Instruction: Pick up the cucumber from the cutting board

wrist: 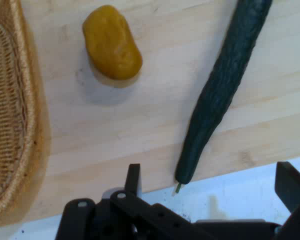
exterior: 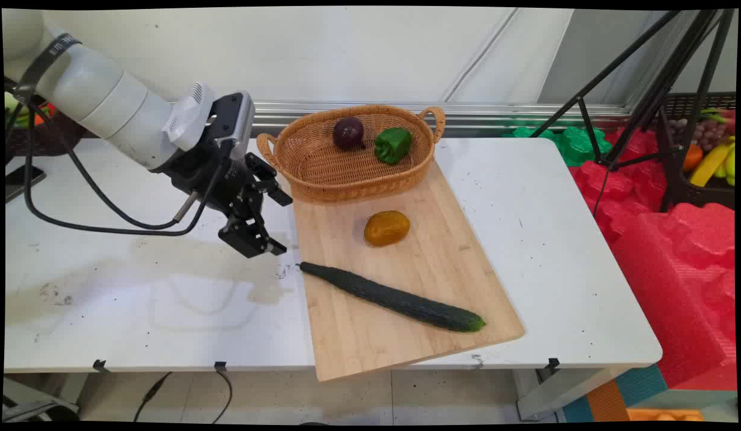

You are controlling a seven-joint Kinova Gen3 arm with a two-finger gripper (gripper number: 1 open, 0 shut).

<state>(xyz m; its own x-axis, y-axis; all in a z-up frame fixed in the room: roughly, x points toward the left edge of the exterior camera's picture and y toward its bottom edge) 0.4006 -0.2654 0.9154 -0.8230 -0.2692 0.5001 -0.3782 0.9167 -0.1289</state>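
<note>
We're seeing a board (exterior: 406, 287) lying on the table (exterior: 556, 239), right of centre, its near edge overhanging. A basket (exterior: 346, 173) is sitting on its far end, w/ an onion (exterior: 348, 132) and pepper (exterior: 392, 145) in it. A potato (exterior: 386, 227) is lying mid-board; a cucumber (exterior: 392, 297) is lying diagonally nearer us. The gripper (exterior: 260, 239) is hanging just left of the board, by the cucumber's stem end.

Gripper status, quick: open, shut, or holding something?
Gripper: open and empty, hanging above the table edge of the cutting board, with the stem tip of the cucumber between its fingers in the hand view; it touches nothing.
</note>
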